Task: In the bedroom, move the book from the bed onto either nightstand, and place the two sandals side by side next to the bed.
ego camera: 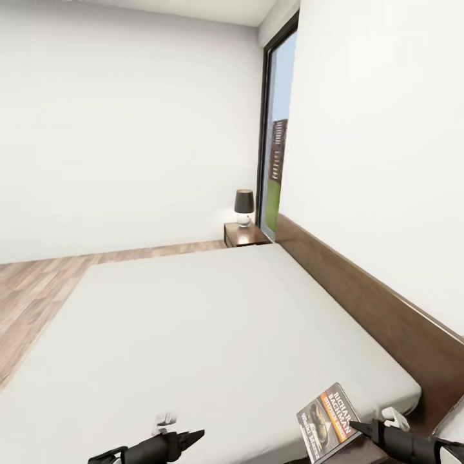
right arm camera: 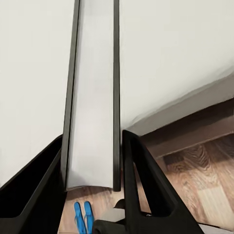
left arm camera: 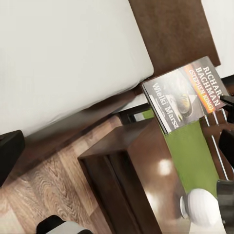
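Observation:
The book (ego camera: pixel 327 422), with a dark cover, orange band and white "RICHARD BACHMAN" lettering, hangs tilted past the mattress's near corner. My right gripper (ego camera: pixel 356 426) is shut on its edge. The left wrist view shows the book (left arm camera: pixel 187 92) above the near nightstand (left arm camera: pixel 141 156), apart from its glossy top. The right wrist view sees the book (right arm camera: pixel 92 97) edge-on between the fingers (right arm camera: pixel 141 170). Two blue sandals (right arm camera: pixel 83 217) lie close together on the floor below. My left gripper (ego camera: pixel 190 441) hovers open over the bed (ego camera: pixel 212 335), holding nothing.
The brown headboard (ego camera: pixel 374 303) runs along the right wall. A far nightstand (ego camera: pixel 245 235) with a dark-shaded lamp (ego camera: pixel 243 207) stands by the tall window (ego camera: pixel 277 148). A white lamp base (left arm camera: pixel 202 207) sits on the near nightstand. Wood floor (ego camera: pixel 32 290) lies to the left.

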Robot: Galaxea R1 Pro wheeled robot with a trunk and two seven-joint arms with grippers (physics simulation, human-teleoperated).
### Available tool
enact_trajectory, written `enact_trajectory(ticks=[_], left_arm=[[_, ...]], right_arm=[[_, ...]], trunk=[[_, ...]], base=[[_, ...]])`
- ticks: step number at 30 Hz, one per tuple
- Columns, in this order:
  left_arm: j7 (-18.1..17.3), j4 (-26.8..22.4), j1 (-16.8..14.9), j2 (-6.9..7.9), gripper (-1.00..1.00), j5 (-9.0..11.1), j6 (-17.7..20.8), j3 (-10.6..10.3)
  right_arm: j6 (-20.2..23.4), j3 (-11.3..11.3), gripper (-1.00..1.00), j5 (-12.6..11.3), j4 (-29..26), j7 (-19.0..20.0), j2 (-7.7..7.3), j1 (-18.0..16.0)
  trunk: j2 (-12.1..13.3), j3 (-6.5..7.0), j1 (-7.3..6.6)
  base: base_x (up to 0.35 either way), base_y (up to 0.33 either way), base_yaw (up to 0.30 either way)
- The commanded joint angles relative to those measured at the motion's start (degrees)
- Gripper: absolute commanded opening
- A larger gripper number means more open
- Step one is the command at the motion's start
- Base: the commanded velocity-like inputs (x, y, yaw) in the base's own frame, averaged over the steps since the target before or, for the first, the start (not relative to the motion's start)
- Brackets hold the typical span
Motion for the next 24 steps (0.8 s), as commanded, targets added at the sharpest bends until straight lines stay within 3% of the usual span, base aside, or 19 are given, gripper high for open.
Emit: enact_trajectory(ticks=[1,17,21,24], left_arm=[[-0.1,0.0,-0.1,0.02,1.00,0.6,0.2,-0.5],[1.3,0.0,-0.1,0.02,1.00,0.5,0.2,-0.5],[7.8,1.3,-0.1,0.02,1.00,0.0,-0.7,-0.5],[13.5,3.6,0.0,0.03,1.00,-1.1,-4.6,-0.5]], right_arm=[[0.4,0.1,-1.00,-0.7,0.0,0.2,-0.02,-0.1],[0.4,0.1,-1.00,-0.7,0.0,0.2,-0.09,-0.1],[0.4,0.1,-1.00,-0.8,0.0,0.2,-0.17,-0.1],[0.4,0.1,-1.00,-0.8,0.0,0.2,-0.31,-0.1]], trunk=[[-0.1,-0.11,0.02],[-0.1,-0.11,0.02],[-0.1,-0.11,0.02],[-0.1,-0.11,0.02]], base=[[0.000,0.000,0.293],[0.000,0.000,0.293],[0.000,0.000,0.293],[0.000,0.000,0.293]])
